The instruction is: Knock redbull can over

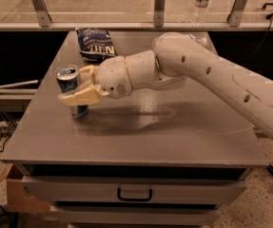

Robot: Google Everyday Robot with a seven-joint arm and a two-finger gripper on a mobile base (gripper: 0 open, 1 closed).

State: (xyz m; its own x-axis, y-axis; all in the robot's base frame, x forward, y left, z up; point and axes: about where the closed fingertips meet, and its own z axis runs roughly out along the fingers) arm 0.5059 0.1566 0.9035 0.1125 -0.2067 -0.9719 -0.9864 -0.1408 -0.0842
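Locate the redbull can [68, 81] near the left edge of the grey surface [174, 137], standing upright or close to it, shiny silver top with pull tab facing up, blue body below. Find the gripper [73, 85] directly at the can, carried on the white arm [212, 75] that extends in from the right side. Note the jaws closed on the can: one tan finger [83, 97] laid across the front of the can at about mid-height, the other behind the can near its rim, with the can between the two. Both fingers press on the can. Observe the dark blue snack bag [96, 42] lying at the far left part of the surface, apart from the can and behind the gripper. See the clear water bottle [202, 4] upright beyond the rail at the back, off the surface. Under the front edge of the surface, a drawer with a dark handle [134, 194].
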